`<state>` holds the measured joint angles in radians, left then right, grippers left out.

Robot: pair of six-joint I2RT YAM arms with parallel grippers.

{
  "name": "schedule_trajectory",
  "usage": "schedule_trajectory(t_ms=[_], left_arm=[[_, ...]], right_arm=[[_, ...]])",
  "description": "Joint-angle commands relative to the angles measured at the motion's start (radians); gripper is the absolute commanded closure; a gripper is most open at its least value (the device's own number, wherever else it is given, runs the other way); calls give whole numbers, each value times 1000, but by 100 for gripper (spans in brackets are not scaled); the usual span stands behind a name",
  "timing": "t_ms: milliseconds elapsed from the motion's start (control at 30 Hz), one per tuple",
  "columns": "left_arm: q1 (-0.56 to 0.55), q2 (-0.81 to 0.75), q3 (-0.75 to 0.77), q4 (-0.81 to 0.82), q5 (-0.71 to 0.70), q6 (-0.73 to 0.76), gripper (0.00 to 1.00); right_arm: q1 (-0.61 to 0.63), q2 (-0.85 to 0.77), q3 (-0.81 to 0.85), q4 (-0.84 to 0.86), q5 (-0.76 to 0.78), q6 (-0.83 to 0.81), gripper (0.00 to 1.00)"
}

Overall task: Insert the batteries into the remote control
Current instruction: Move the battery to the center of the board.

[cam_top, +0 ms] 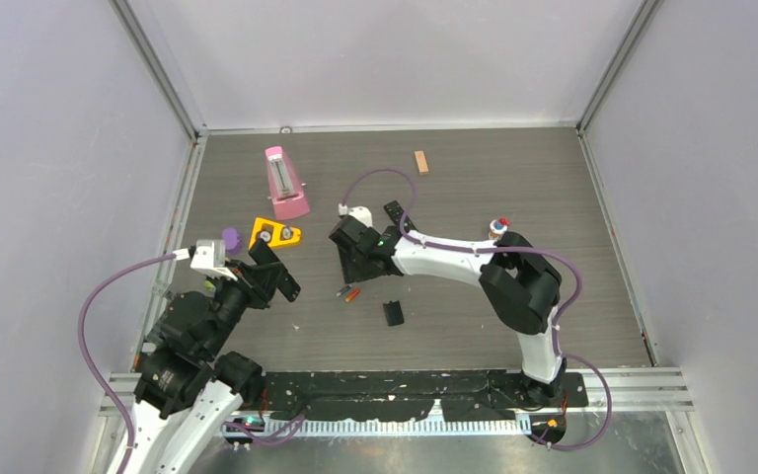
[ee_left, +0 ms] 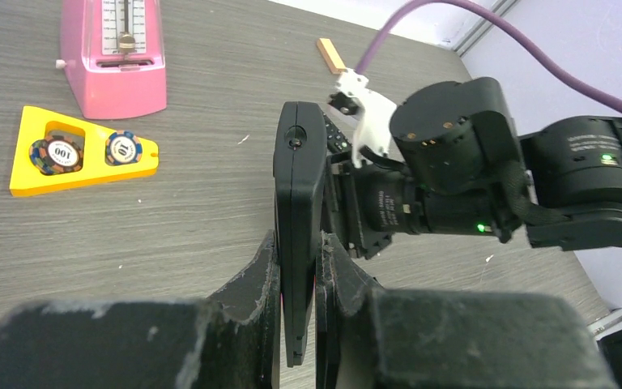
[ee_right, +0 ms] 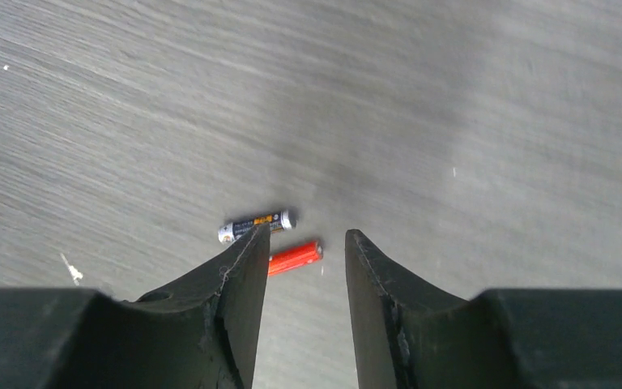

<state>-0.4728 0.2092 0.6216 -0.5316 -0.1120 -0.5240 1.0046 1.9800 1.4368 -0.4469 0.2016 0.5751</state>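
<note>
Dark battery (ee_right: 257, 224) and red battery (ee_right: 294, 256) lie side by side on table (ee_right: 453, 97). Right pincer (ee_right: 304, 235) hovers just above them, jaws parted, empty. Left pincer (ee_left: 298, 247) clenched on black remote control (ee_left: 300, 186), held on edge.

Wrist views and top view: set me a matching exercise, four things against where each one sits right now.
Things:
1 remote control
2 red battery
3 dark battery
4 pink metronome

Places:
A lying on the table, seen between the open jaws of the right gripper
B standing upright toward the table's far left
C clamped in the jaws of the left gripper
D lying flat just beyond the red one

Pairs: 1-C, 2-A, 3-D, 4-B
</note>
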Motion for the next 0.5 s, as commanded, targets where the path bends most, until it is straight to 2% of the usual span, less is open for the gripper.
schedule_trajectory(t_ms=[0, 467], left_arm=[[3, -17, -11, 41, -5, -21, 100], [3, -62, -43, 35, -18, -45, 100]], right_arm=[[46, -90, -54, -104, 65, 298, 56], [107, -45, -53, -269, 115, 595, 68]])
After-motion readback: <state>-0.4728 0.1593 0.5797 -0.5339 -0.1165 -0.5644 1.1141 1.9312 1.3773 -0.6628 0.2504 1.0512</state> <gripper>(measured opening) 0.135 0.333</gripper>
